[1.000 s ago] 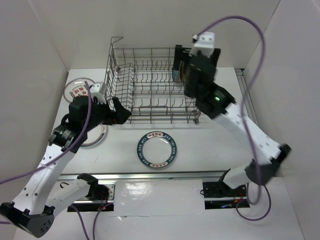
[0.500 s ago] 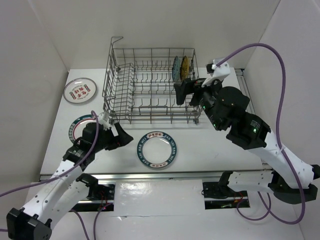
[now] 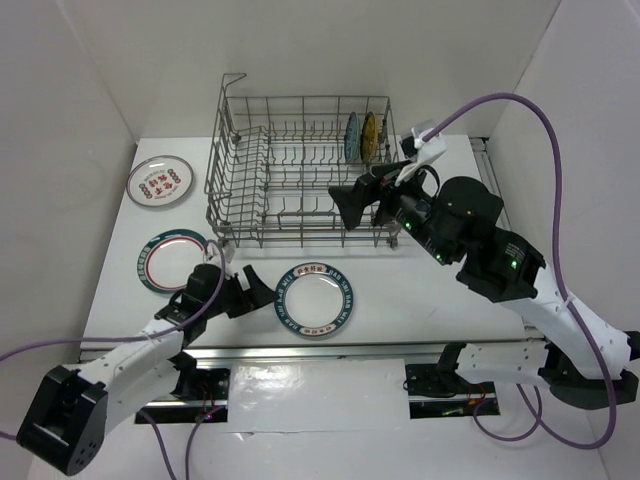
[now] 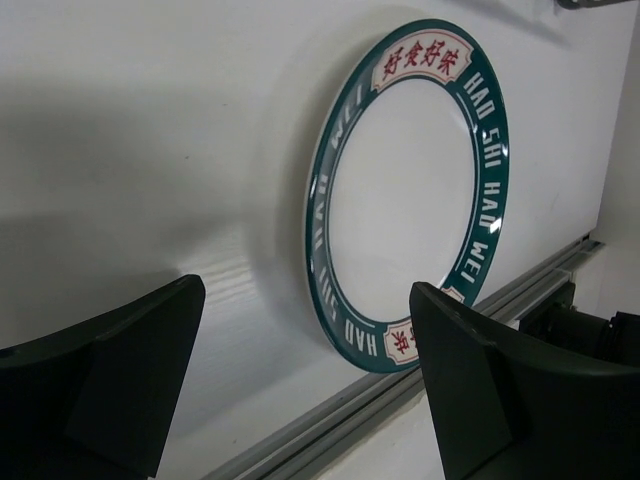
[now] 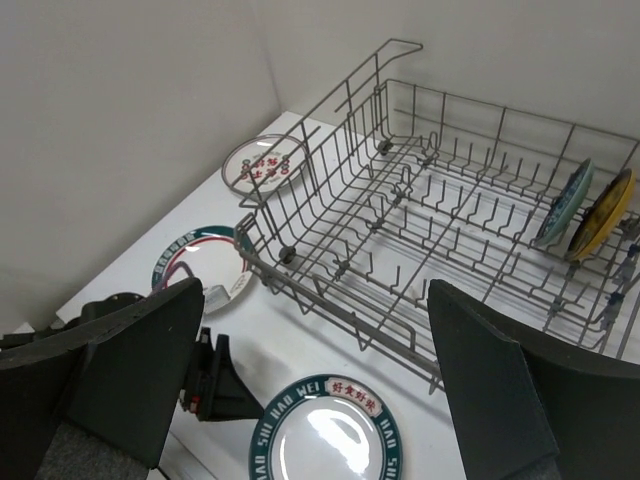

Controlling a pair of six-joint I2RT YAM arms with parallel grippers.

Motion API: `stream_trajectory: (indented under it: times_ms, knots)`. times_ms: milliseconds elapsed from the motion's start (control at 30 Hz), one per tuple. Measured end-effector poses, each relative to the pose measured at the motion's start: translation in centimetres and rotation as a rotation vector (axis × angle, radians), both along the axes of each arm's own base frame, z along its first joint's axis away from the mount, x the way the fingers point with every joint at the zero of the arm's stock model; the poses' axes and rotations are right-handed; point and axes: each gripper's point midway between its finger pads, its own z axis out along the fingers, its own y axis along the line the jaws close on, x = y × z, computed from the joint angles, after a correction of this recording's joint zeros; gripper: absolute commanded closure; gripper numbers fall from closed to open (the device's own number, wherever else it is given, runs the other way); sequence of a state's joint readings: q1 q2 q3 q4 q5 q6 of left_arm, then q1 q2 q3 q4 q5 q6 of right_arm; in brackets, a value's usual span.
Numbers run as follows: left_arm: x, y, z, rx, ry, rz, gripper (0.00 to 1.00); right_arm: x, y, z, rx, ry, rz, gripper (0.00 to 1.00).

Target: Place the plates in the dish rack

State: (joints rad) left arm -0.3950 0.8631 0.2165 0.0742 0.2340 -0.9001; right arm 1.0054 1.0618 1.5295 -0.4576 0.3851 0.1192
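Top external view: two of the five plates are already loaded. The teal-blue patterned round plate (image 3: 351, 136) and the yellow round plate (image 3: 369, 133) stand on edge side by side between tines at the far right end of the large grey wire dish rack (image 3: 300, 98). The rest of the rack's rows are bare.

Three plates lie flat on the white table (image 3: 420, 290), so by my reckoning the job is a little under half done. The white plate with the dark blue lettered rim (image 3: 314, 298) sits just in front of the rack. The white plate with the teal rim (image 3: 165, 262) lies to its left. The white plate with red marks (image 3: 160, 181) is at the far left, beside the rack's end.

Low on the table, the left gripper (image 3: 245, 293) has its fingers spread wide and empty, just beside the lettered plate and aimed at it; that plate looks likely to be taken next. The right gripper (image 3: 350, 200) hangs over the rack's front right part, its fingers likewise parted and holding nothing.
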Motion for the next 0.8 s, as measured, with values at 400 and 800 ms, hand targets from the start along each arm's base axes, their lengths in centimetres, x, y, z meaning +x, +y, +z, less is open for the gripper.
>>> stream_trajectory:
  times_ms: [400, 800]
  knots:
    - [1.1, -3.4, -0.9, -0.079, -0.029, -0.065, 0.16, -0.2, 0.2, -2.8, -0.035, 0.038, 0.012, 0.00]
    - [0.9, -4.3, -2.2, -0.074, -0.006, -0.057, 0.62, -0.3, 0.8, -4.7, -0.057, 0.064, 0.034, 0.00]
